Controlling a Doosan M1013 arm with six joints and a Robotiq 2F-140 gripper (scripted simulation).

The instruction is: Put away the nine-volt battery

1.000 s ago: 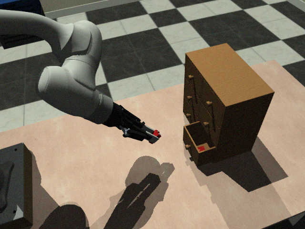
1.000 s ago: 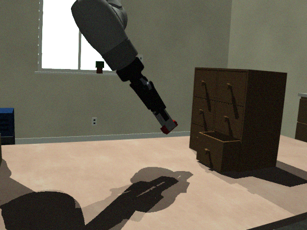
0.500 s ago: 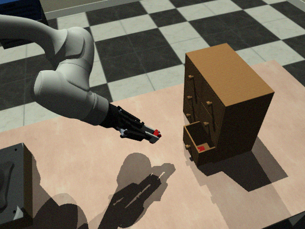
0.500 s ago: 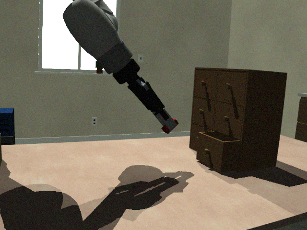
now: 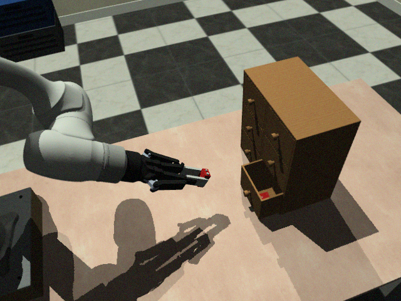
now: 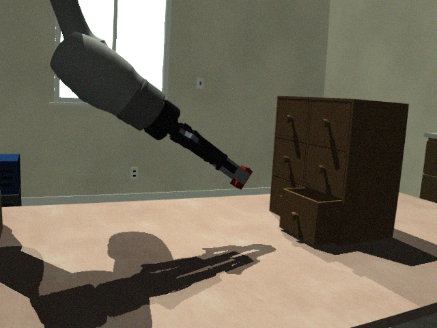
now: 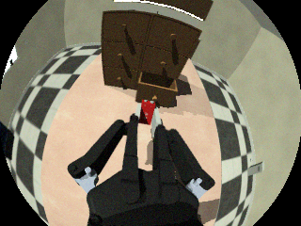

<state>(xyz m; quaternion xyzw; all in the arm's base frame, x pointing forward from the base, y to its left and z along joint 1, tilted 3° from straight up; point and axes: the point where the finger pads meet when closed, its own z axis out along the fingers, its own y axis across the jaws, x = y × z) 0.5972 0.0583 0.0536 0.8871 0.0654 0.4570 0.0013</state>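
Top view looks down steeply from the arm's side, taking in the gripper (image 5: 203,176) with the chest (image 5: 301,106) just ahead of it and checkered floor beyond. Exterior view sits low at table height, side-on, facing the wall; the gripper (image 6: 242,176) slants down toward the chest (image 6: 377,158). Wrist view rides close behind the fingers, fisheye, aimed straight along them at the chest (image 7: 116,56). All three share gripper, chest front and the open drawer (image 5: 259,202).
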